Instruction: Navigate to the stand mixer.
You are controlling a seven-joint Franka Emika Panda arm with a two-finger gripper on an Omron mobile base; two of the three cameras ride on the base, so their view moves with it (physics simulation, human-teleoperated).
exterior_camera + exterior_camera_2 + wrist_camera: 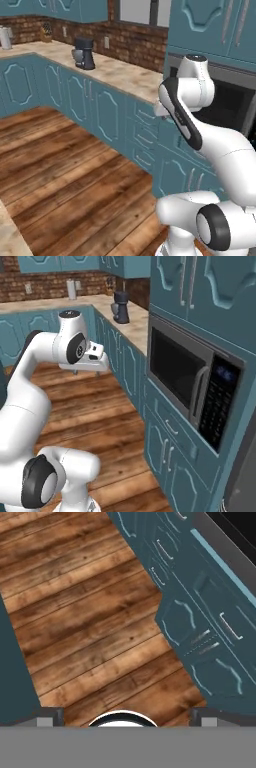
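Stand mixer [84, 53] sitting far off on the counter [117, 75], well apart from the arm.

Looking small and dark, with a boxy head up top, a grey bowl tucked under it and a rounded base. Standing upright at about 11 o'clock in the left base view and at 12 o'clock in the right base view, close to the brick wall [130, 42]. Sitting well apart from the black microwave [192, 385]. Gripper [124, 721] pointing down at the wooden floor [90, 632], fingers spread wide and holding nothing.
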